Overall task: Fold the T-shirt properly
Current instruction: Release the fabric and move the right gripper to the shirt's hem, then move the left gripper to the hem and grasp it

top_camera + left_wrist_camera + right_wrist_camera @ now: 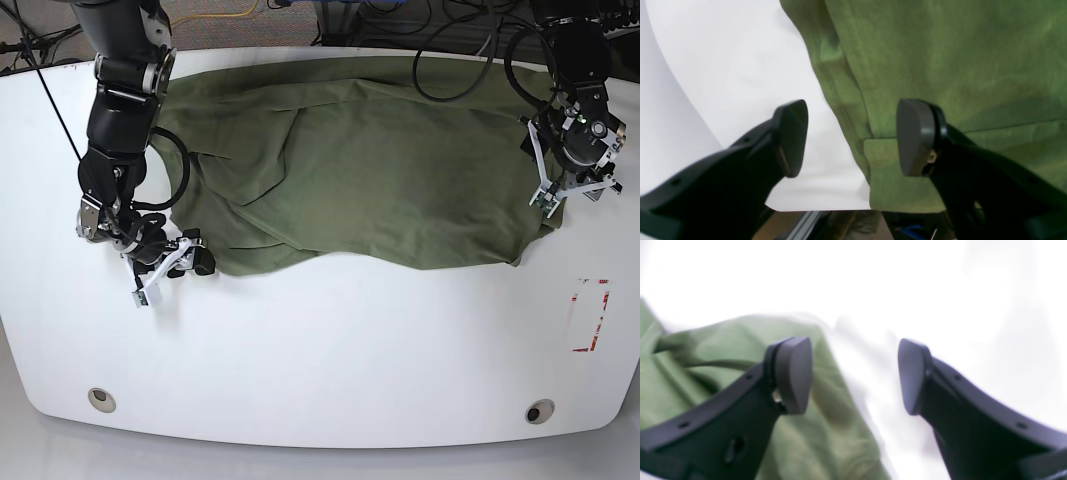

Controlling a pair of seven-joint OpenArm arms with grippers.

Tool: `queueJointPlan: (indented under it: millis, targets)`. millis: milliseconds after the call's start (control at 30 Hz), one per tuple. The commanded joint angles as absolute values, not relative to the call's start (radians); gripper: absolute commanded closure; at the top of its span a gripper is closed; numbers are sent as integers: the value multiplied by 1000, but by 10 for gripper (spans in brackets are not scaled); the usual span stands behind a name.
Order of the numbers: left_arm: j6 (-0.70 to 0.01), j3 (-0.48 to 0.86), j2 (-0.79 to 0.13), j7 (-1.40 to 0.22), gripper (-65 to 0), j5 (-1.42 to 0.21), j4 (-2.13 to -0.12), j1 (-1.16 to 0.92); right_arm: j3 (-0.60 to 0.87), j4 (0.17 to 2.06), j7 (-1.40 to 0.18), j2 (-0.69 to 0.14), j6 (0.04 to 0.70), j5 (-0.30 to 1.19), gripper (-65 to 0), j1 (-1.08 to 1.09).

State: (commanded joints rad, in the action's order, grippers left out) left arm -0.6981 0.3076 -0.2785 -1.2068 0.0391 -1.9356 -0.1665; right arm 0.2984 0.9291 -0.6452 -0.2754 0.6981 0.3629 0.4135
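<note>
- While the base view shows the T-shirt (360, 170) spread rumpled across the white surface (320, 350), its neck and sleeves are hard to make out.
- Wrist views alone show both hands released: left hand (852, 137) over a hem corner, right hand (855, 376) blurred beside the cloth edge.

A white table (320, 350) is being occupied across its far half by the rumpled olive-green T-shirt (370, 170); a red-outlined marking (590, 315) is being shown near one edge.
</note>
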Motion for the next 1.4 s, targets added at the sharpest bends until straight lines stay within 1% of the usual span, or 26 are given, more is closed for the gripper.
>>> queueJointPlan:
  millis: [67,133,333,433,500,567,633,667,700,733,767,800,833,900,1033,1100,1233,1400]
  targets:
    - [-698,308,-278,-1207,-376,39,-1936,-166,298,929,-645,-269,698,364,-385,409]
    - [-698,308,-278,-1207,-376,39,-1936,-166,298,931,-645,-240,698,364,-385,384]
    - [-698,312,-278,-1207,-376,38,-1937,-162,297,932,-645,-202,698,364,-385,354]
    - [-698,315,-278,-1207,-376,38,-1939,-131,297,932,-645,-168,698,364,-385,332]
    - [-698,338,-277,-1207,-376,38,-1939,-117,297,932,-645,-160,698,364,-371,328]
    - [-698,366,-275,-1207,-376,38,-1939,-105,297,932,-641,-153,698,364,-330,328]
    - [-698,400,-262,-1207,-376,38,-1939,-71,297,932,-639,-150,698,364,-254,328]
    - [-698,407,-257,-1207,-378,38,-1939,-64,297,932,-639,-150,698,364,-238,328]
    - [-698,441,-243,-1207,-378,38,-1937,-33,297,932,-639,-150,698,364,-182,328]
    - [-698,466,-232,-1210,-378,39,-1936,-12,297,932,-639,-150,698,364,-151,328]
    - [-698,475,-228,-1210,-378,39,-1934,-2,297,932,-641,-150,698,364,-138,328]
    - [-698,512,-214,-1211,-382,41,-1934,25,297,932,-644,-151,698,364,-101,328]
    - [-698,527,-208,-1211,-390,42,-1931,41,297,932,-644,-153,698,364,-90,328]
    - [-698,550,-197,-1211,-438,45,-1913,73,297,932,-644,-154,698,364,-81,329]
    - [-698,556,-193,-1211,-567,45,-1822,150,297,932,-645,-154,698,364,-78,337]
    - [-698,556,-193,-1211,-583,41,-1784,173,297,932,-647,-154,698,364,-78,335]
    - [-698,555,-193,-1210,-581,39,-1698,213,297,932,-647,-154,698,364,-76,334]
    - [-698,555,-193,-1204,-581,39,-1518,306,297,932,-647,-154,698,364,-78,334]
